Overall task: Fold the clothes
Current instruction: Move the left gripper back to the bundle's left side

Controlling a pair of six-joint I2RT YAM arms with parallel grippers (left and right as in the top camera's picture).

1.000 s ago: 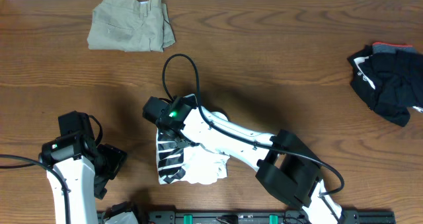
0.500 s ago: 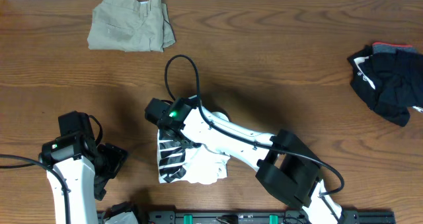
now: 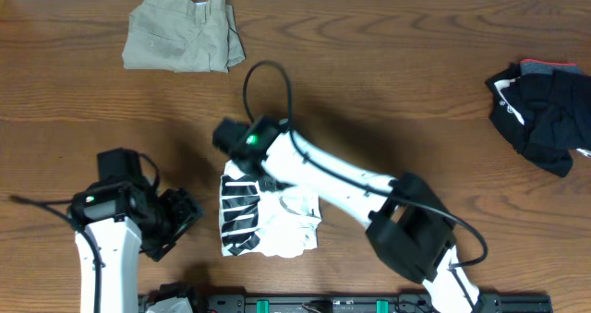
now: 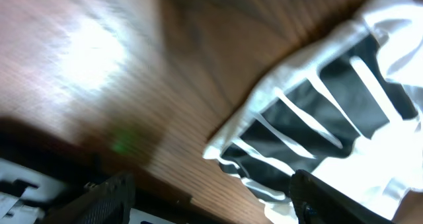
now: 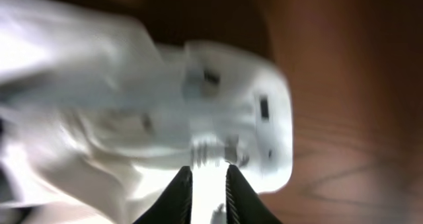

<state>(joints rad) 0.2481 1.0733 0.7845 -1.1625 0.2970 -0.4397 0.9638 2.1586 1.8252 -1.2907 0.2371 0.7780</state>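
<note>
Between the dark fingers [image 5: 180, 192] of the right gripper [image 5: 206, 178] only a narrow slit is left, and white cloth is seen through it. Whether that cloth is pinched or merely lies beyond the tips cannot be told, the wrist view being blurred. From above, this gripper is seen lowered onto the upper edge of the white T-shirt [image 3: 277, 228], its tips hidden under the wrist, on which a green light [image 3: 249, 139] is lit. The T-shirt is laid as a compact, roughly square packet near the front middle of the wooden table [image 3: 397, 64]. Its black block-stripe print is turned up along its left side, and plain white cloth is crumpled on its right. A black cable [image 3: 270, 73] is looped above the wrist.

The left gripper [image 4: 210, 184] is held wide open with nothing between its jaws. In its wrist view the striped corner of the T-shirt is seen just beside one finger, with bare wood elsewhere. From above it is placed left of the packet, near but apart.

Khaki-beige trousers [image 3: 180, 43], folded, are laid at the back left of the table, well apart from the T-shirt. A black bundle of cloth [image 3: 543, 114], with a little red at its top, is seen at the far right edge.
</note>
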